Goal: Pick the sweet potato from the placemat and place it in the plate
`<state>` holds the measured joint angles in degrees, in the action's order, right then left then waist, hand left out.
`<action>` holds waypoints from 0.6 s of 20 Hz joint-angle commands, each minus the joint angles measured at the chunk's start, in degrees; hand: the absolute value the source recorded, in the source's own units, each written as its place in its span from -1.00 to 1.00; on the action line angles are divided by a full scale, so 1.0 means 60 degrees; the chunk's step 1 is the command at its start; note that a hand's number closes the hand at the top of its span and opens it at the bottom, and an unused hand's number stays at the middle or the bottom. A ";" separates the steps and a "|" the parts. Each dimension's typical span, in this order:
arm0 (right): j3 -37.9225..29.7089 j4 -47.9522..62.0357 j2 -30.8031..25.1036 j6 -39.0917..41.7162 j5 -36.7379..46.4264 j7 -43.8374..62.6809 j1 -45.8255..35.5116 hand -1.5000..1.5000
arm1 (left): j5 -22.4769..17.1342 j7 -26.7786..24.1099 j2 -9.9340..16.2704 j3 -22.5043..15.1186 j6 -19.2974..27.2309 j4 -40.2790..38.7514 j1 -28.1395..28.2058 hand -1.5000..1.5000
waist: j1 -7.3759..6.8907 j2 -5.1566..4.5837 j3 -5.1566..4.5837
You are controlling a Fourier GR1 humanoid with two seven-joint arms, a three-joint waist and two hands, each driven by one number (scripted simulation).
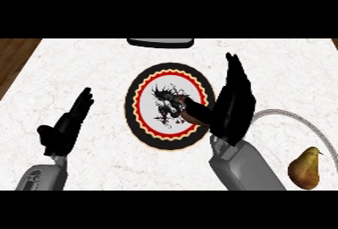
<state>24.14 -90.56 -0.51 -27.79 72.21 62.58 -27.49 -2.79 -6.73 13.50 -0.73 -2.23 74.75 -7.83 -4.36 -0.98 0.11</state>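
Observation:
The round plate (148,105), with a black rim and a red and yellow ring, lies at the counter's middle. A reddish-brown sweet potato (193,113) rests over the plate's right part, its right end hidden behind my right hand (231,107). That hand stands edge-on over the plate's right rim with its fingers straight and pointing away from me, its palm against the sweet potato. The pale placemat (310,129) with a grey border lies to the right of that hand. My left hand (66,123) rests open at the left, fingers up, apart from the plate.
A brown-yellow pear (305,167) stands on the placemat at the lower right. A dark flat object (160,42) sits at the counter's far edge. Wooden floor shows beyond the counter's left edge (16,58).

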 commanded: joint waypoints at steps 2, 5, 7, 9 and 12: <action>-0.0508 0.0384 0.0081 -0.3207 -0.0394 0.1158 -0.0270 -1.00 | -0.0018 -0.0026 0.0187 0.0202 -0.0041 -0.0187 -0.0152 0.00 | 0.0231 0.0017 0.0005; -0.0083 -0.0184 0.0082 -0.4573 -0.0958 0.0701 0.0683 -1.00 | -0.0054 -0.0201 0.0139 0.0277 0.0036 -0.0106 0.0367 0.00 | 0.0362 0.0107 0.0006; -0.0197 -0.0239 0.0082 -0.5181 -0.1279 0.0157 0.1214 -1.00 | 0.0048 -0.0140 0.0046 0.0197 0.0214 0.0221 0.0506 0.00 | 0.0486 0.0144 0.0007; 0.0530 -0.0971 0.0083 -0.5594 -0.1204 -0.0104 0.2064 -1.00 | -0.0268 0.0233 0.0283 0.0613 0.0108 0.0105 0.0240 0.00 | 0.0694 0.0184 -0.0005; 0.1134 -0.1752 -0.0417 -0.6060 -0.2013 -0.1702 0.3965 -1.00 | 0.0012 -0.0388 0.0091 0.0438 0.0158 -0.0047 0.0719 0.00 | 0.0774 0.0173 -0.0008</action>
<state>27.02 -96.64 -0.81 -54.69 64.07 55.84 -13.08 -3.33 -7.15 14.46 1.73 -1.55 75.03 -5.31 -0.67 -0.06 0.10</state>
